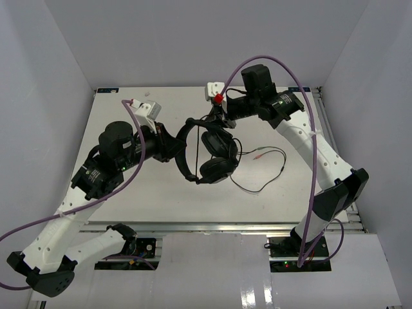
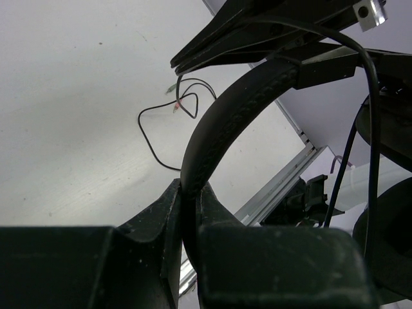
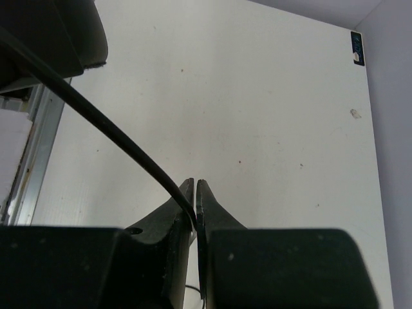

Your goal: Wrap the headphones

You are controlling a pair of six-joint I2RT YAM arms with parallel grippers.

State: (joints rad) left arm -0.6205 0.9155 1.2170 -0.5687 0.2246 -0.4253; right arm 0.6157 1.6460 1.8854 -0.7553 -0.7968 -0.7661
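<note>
Top external: left tool clamps headband, right tool pinches cord, headphones at table centre.

Cord sprawls right of the headphones — near strip of table open.

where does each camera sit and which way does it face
top external: above and behind the robot, looking down at the table; left arm and right arm show
left wrist: on its arm, looking along the left claw shut on the headband
right wrist: on its arm, facing the table past the right claw shut on the cord
shared: top and left wrist show the cord's loose end
</note>
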